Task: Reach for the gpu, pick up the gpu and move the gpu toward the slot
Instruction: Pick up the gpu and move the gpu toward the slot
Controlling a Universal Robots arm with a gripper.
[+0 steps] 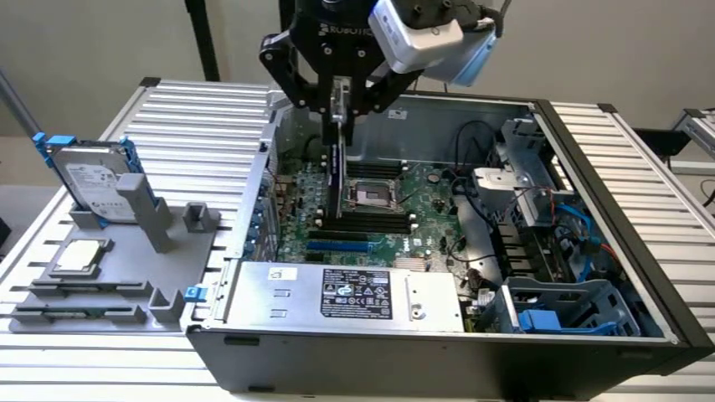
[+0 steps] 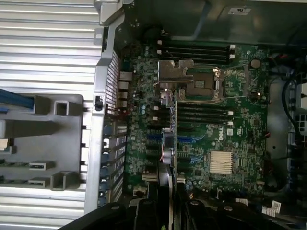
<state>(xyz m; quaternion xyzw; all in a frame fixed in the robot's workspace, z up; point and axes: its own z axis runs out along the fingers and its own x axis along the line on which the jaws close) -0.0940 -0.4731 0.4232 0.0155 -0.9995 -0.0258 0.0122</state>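
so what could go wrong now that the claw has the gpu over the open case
1. The claw holds the gpu edge-on by its top; if the card is tilted, its lower edge may strike the motherboard rather than seat in a slot.
2. The card hangs close to the open CPU socket and memory slots, so drifting sideways could knock them.

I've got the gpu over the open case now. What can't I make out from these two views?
- gpu faces: edge-on in both views.
- Whether its lower edge touches the motherboard: exterior view can't settle it.
- Slot beneath: covered by the card in the wrist view.
- pincer pads: hidden behind the card.
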